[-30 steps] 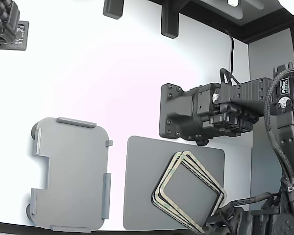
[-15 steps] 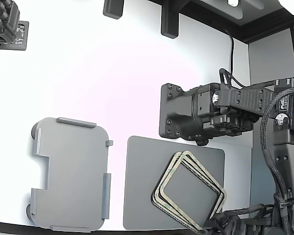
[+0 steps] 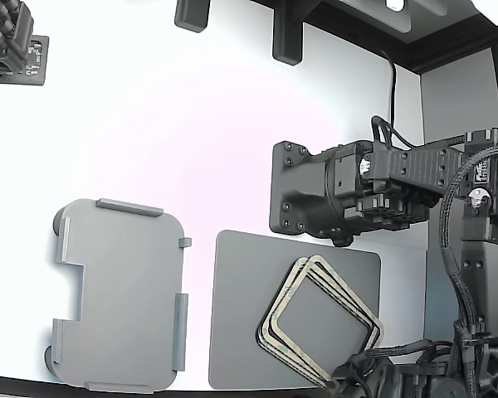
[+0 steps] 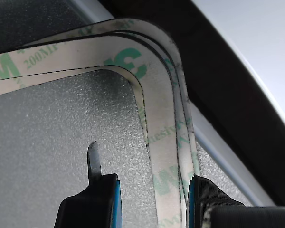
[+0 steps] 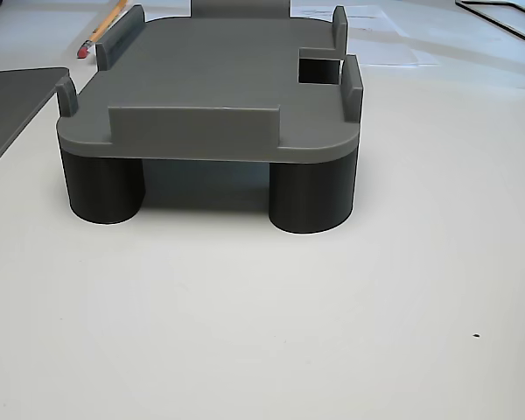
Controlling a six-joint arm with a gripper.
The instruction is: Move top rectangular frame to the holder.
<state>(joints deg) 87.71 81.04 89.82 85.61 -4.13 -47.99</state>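
Observation:
The top rectangular frame is a beige strip with green print, lying on a stack of look-alike frames on a dark grey mat. In the wrist view my gripper is open and straddles one side of the stack near a rounded corner. One finger with a thin blade stands inside the opening, the other finger at the outer edge. In the exterior view the stack lies tilted at the lower right. The light grey holder sits bare at the exterior view's left and also fills the other view.
A large black unit hangs just beyond the mat in the exterior view. Cables and arm hardware fill that view's right edge. Another dark device sits at the upper left. A pencil lies behind the holder.
The arm hardware and cables at the exterior view's right have shifted lower, with the dark part near the stack's bottom corner moving left. The frames and holder have not moved.

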